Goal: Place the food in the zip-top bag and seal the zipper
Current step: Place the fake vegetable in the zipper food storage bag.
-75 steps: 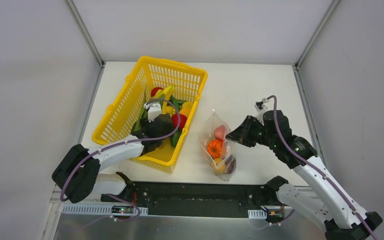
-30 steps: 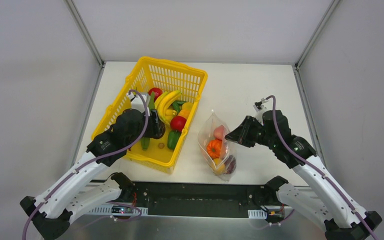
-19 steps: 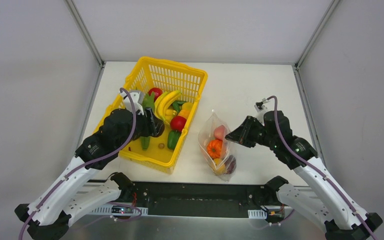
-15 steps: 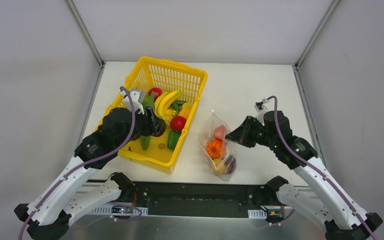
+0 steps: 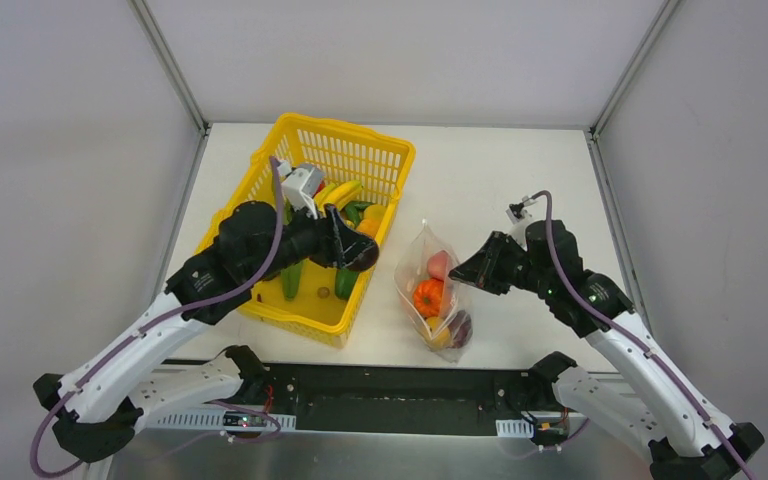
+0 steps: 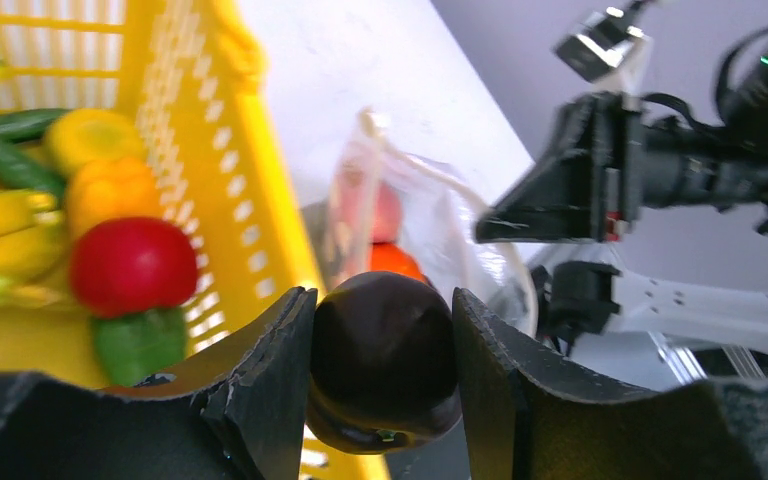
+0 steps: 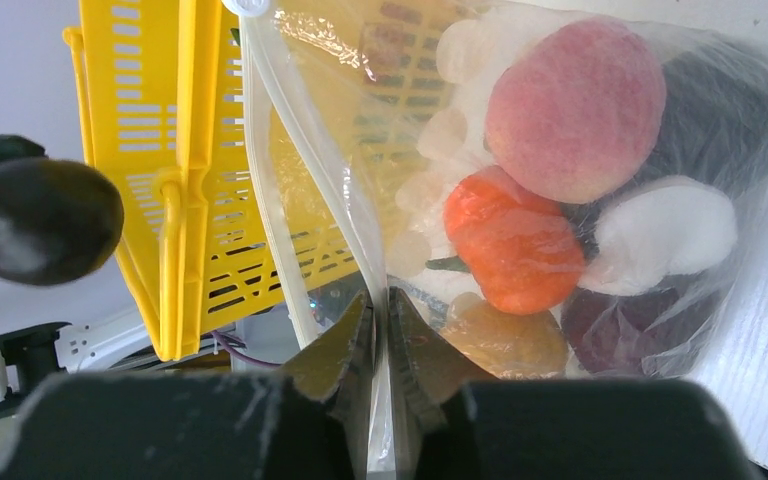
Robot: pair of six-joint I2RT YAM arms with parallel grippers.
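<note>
White bench [image 5: 490,170] | left gripper [image 6: 380,305] clamps dark purple fruit [image 7: 48,220] above yellow basket [image 5: 350,130] rim | right gripper [image 7: 380,310] pinches zip-top bag [image 5: 438,290] mouth, bag beside basket | fruit glossy, likely slippery: grip widest girth.

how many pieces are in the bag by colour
pink peach: 1
orange piece: 1
yellow-orange piece: 1
dark purple: 1 at least, a second dark patch may be the same piece
total in the zip-top bag: 4 at least
</note>
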